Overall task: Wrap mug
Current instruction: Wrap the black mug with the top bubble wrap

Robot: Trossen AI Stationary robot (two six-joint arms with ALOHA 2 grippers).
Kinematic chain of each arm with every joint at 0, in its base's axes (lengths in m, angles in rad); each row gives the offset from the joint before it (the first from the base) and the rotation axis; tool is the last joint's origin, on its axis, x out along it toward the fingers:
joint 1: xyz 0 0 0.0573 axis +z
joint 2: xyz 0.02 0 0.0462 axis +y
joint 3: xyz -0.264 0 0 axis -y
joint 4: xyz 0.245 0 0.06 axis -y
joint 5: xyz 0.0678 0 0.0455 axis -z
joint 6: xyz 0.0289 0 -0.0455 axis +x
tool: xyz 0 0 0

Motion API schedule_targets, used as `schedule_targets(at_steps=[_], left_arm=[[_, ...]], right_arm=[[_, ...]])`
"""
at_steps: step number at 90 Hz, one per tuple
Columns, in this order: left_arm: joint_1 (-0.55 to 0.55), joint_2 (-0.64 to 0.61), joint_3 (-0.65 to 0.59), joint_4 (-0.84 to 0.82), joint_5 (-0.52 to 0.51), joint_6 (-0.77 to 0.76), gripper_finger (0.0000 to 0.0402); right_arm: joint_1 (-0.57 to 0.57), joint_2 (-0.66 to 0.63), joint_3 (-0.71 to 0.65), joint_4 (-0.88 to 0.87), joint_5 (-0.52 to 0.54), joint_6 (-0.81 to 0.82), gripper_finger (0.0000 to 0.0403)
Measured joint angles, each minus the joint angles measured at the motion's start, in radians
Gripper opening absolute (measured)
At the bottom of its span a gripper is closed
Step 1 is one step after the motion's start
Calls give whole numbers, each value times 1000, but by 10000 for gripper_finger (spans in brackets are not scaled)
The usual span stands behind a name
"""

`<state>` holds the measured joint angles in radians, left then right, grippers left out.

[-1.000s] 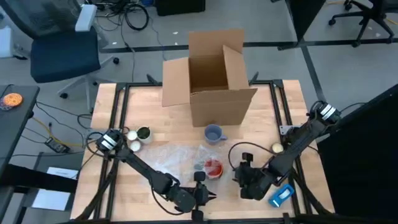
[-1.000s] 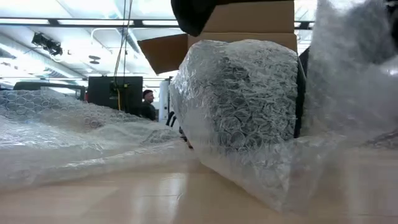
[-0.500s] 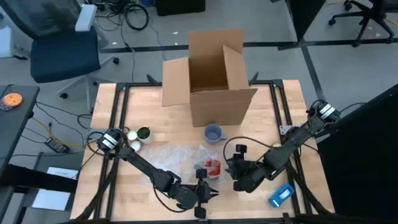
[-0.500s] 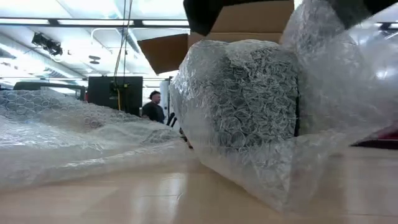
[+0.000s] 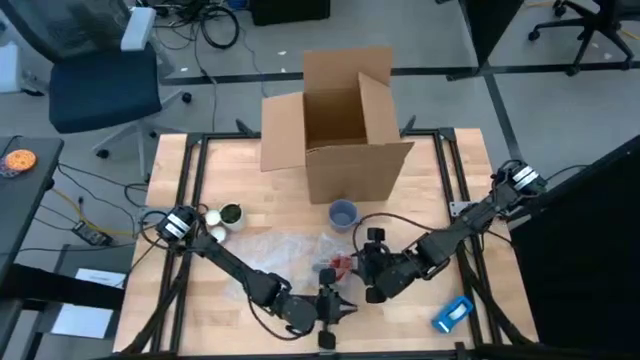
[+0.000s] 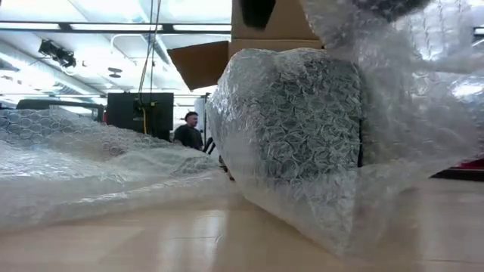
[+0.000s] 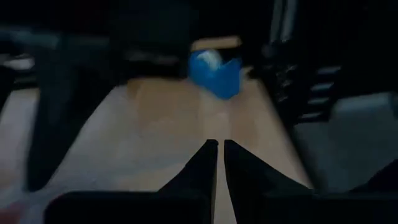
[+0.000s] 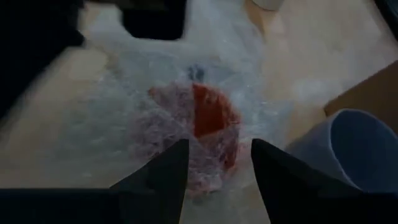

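1. At about 9 o'clock on the table (image 5: 430,180) sit a small white cup with something dark green inside (image 5: 231,214) and a pale round thing just beside it.
2. The bubble wrap (image 5: 268,252) spreads from there towards the middle; in the low view it fills the foreground, heaped high over a bulky lump.
3. The left gripper (image 5: 338,308) lies at 6 o'clock near the front edge, its fingers (image 7: 205,163) pressed almost together with nothing between them.
4. The red mug (image 5: 343,265) lies just past centre, under the wrap, at the sheet's 3 o'clock end.
5. The right gripper (image 5: 366,272) hangs just beside the mug at its 3 o'clock, fingers (image 8: 163,171) spread apart above it; whether they pinch the wrap cannot be told.
6. A blue cup (image 5: 343,213) stands at 12 o'clock from the mug, before the open cardboard box (image 5: 335,125).
7. A blue tape dispenser (image 5: 453,312) lies at 4 o'clock.
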<state>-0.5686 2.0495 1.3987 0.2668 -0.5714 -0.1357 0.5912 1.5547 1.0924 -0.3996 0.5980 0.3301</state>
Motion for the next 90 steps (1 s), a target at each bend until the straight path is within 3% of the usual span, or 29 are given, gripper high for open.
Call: schedule_targets(at_steps=[25,57,74,90], left_arm=[[9,0,0,-3,-11,1,14],[13,0,0,-30,-162,-12,14],[13,0,0,-85,-225,-59,14],[13,0,0,-86,-245,-59,14]], right_arm=[[4,-3,2,-2,-1,-2,150],[68,-23,146,-141,11,-3,150],[151,-25,179,-194,-13,114,150],[239,-21,179,-262,-127,376,150]])
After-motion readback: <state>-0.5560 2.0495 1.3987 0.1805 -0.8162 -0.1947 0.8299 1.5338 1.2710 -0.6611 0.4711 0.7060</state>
